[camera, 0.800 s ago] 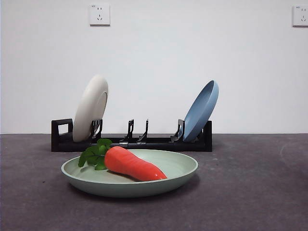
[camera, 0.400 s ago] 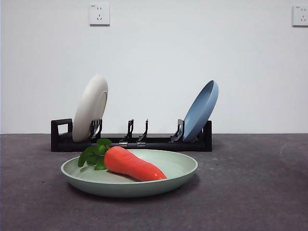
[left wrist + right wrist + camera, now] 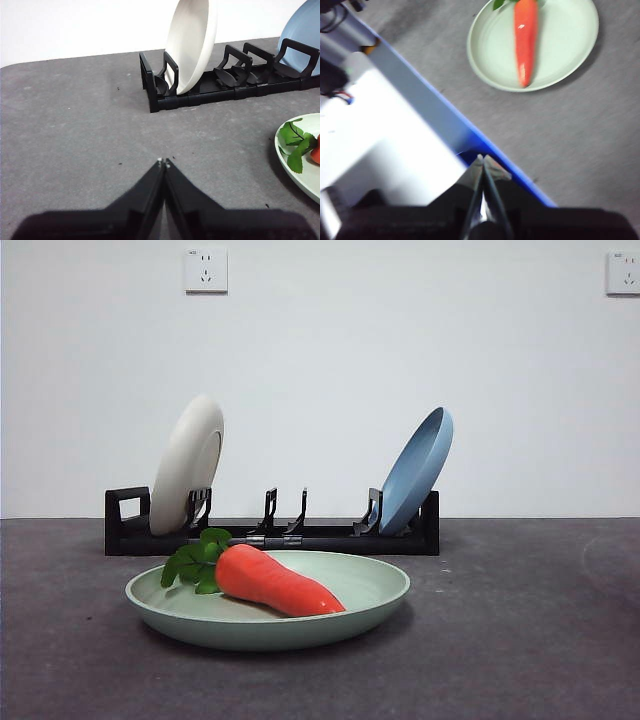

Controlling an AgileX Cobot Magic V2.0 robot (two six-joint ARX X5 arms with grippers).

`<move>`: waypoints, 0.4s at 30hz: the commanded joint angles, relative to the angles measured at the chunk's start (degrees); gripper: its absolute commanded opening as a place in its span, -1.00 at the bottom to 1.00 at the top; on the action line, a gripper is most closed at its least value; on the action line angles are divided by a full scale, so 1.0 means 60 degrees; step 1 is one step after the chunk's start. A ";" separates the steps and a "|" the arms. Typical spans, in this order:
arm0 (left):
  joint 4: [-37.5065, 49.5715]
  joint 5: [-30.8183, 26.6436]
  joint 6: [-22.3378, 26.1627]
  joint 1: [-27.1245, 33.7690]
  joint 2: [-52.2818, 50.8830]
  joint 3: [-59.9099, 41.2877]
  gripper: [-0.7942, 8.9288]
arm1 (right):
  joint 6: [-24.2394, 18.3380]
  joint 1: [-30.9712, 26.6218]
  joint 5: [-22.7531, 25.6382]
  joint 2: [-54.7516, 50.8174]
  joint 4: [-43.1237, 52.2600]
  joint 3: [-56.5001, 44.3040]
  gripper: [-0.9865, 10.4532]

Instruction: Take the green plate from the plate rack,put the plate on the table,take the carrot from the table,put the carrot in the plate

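Carrot on the plate — job looks done.
The carrot [image 3: 275,581] lies in the green plate [image 3: 375,590] on the counter [image 3: 520,640], rack [image 3: 330,538] behind; left fingers [image 3: 163,161] and right fingers [image 3: 481,159] are closed, empty — a stray sweep could nudge the plate.

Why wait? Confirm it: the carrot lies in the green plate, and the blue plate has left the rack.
Not quite. The carrot does lie in the green plate, but the blue plate stands in the rack, as the front view shows.

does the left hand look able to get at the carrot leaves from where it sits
Probably yes: the left hand is shut, low over bare table, and nothing stands between it and the carrot leaves.
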 commanded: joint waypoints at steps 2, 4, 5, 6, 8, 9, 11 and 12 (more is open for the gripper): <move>-0.0058 -0.0004 -0.0091 0.0025 -0.0022 -0.0095 -0.84 | -0.1377 -0.0798 0.0342 -0.0714 0.1242 -0.0204 -0.83; -0.0058 -0.0004 -0.0091 0.0025 -0.0022 -0.0095 -0.84 | -0.1443 -0.1588 -0.0040 -0.1268 0.2371 -0.0572 -0.83; -0.0058 0.0000 -0.0091 0.0025 -0.0022 -0.0095 -0.84 | -0.1435 -0.1982 -0.0215 -0.1526 0.2779 -0.0794 -0.83; -0.0058 0.0004 -0.0091 0.0025 -0.0022 -0.0095 -0.84 | -0.1435 -0.2452 -0.0390 -0.1840 0.3173 -0.1093 -0.83; -0.0058 -0.0004 -0.0091 0.0025 -0.0022 -0.0095 -0.84 | -0.1486 -0.3297 -0.0503 -0.2426 0.3781 -0.1767 -0.83; -0.0058 -0.0004 -0.0091 0.0025 -0.0022 -0.0095 -0.84 | -0.1574 -0.3727 -0.0517 -0.2728 0.4131 -0.2197 -0.83; -0.0058 0.0000 -0.0091 0.0025 -0.0022 -0.0095 -0.84 | -0.1672 -0.4437 -0.0517 -0.3337 0.4845 -0.3100 -0.83; -0.0058 -0.0004 -0.0091 0.0025 -0.0022 -0.0095 -0.84 | -0.1665 -0.4823 -0.0521 -0.3730 0.5351 -0.3697 -0.83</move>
